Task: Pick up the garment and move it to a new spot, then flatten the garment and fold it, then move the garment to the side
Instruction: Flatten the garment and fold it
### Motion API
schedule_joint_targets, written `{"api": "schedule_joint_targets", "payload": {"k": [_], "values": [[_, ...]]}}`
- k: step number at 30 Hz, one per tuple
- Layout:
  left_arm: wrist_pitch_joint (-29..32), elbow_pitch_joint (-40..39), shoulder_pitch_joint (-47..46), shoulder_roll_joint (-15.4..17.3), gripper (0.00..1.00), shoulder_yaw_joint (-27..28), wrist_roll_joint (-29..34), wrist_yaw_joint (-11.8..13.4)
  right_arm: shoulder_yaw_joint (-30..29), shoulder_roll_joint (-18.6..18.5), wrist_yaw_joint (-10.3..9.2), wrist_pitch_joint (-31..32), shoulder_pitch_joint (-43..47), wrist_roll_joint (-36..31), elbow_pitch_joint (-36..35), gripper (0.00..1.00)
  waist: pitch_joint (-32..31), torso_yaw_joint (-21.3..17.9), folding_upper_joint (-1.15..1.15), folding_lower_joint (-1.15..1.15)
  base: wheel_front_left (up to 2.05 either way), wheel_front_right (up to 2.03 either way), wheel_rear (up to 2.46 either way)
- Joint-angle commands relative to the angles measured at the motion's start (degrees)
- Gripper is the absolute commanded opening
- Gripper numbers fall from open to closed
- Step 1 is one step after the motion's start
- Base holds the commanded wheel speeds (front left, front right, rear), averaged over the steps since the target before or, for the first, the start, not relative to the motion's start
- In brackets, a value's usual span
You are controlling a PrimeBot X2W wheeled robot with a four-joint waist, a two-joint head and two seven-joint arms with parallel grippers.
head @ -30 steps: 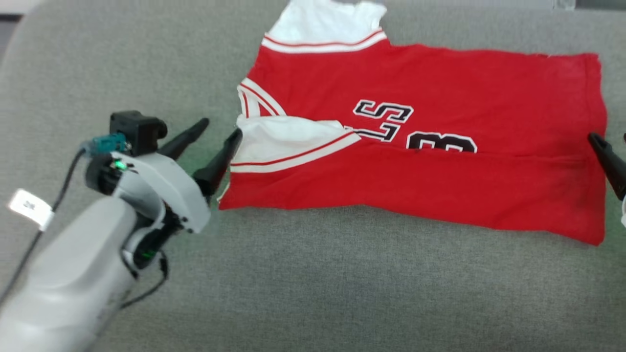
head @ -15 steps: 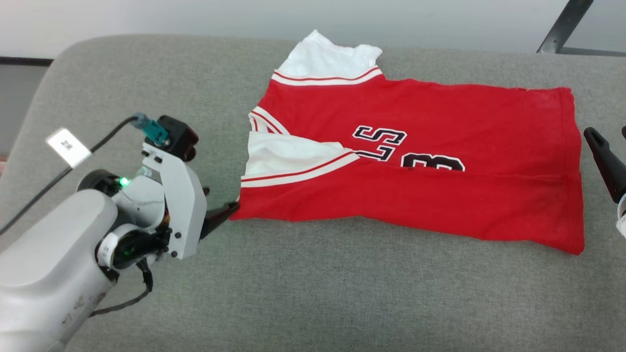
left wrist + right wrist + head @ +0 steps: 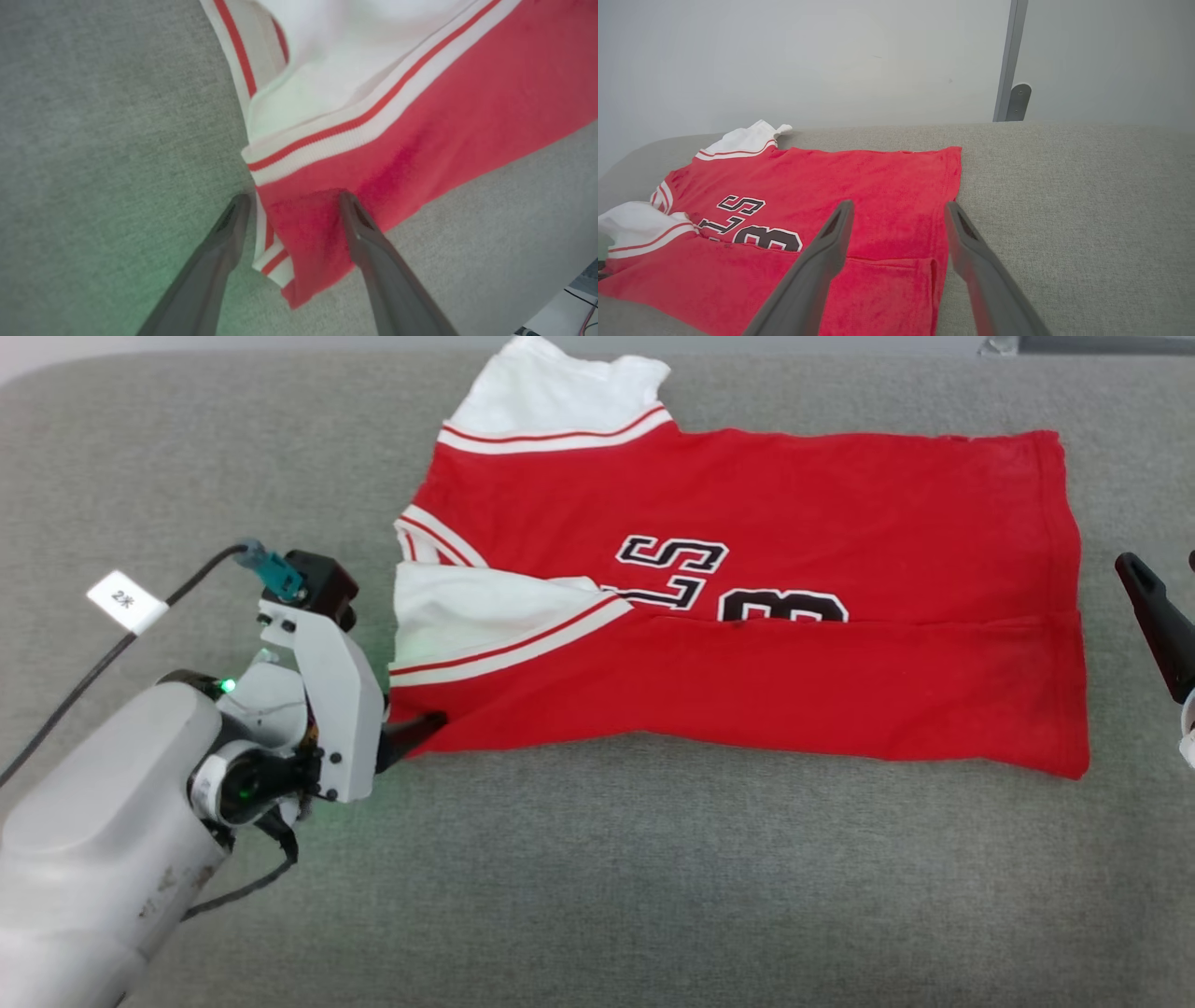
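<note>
Grey cushion (image 3: pixel 653 877) with the garment (image 3: pixel 747 691) on it

On the left gripper (image 3: pixel 294 198), the 2 dark fingers (image 3: pixel 205 266) stand wide apart. The near left corner of the garment sits between them. 1 finger tip is over the red cloth. The other is over the cushion, just beside the corner. They do not pinch the cloth. I cannot tell if they touch it.

The right gripper (image 3: pixel 899 205) is wide open too and holds nothing. It is just beside the right edge of the garment, not touching it.

The garment lies flat on the cushion. Its near part is folded up over the bottom of the black and white letters. 2 white end parts with thin stripes show on its left side. A pale wall (image 3: pixel 784 56) stands behind the cushion.
</note>
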Motion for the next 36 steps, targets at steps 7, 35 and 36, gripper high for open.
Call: {"api": "schedule_joint_targets", "payload": {"k": [7,35,36], "values": [[0.2,5.0,1.3,-2.9,0.09,-1.5,-1.4,-2.4,-0.4,-0.3,-0.04,0.7,0.2,0.2,-0.4,1.00,0.9,-1.5,0.00,0.00,0.00,0.00,0.00],[-2.8,6.0,-0.7,-5.5,0.00,-2.7,-1.4,-4.7,13.0,-6.3,-0.04,27.3,-3.2,-1.1,11.4,0.45,1.7,0.9,0.00,0.00,0.00,0.00,0.00],[-3.1,6.1,-0.6,-5.6,0.00,-2.8,-1.5,-4.8,13.4,-6.4,-0.03,27.2,-3.2,-0.9,11.6,0.00,1.4,0.9,0.00,0.00,0.00,0.00,0.00]]}}
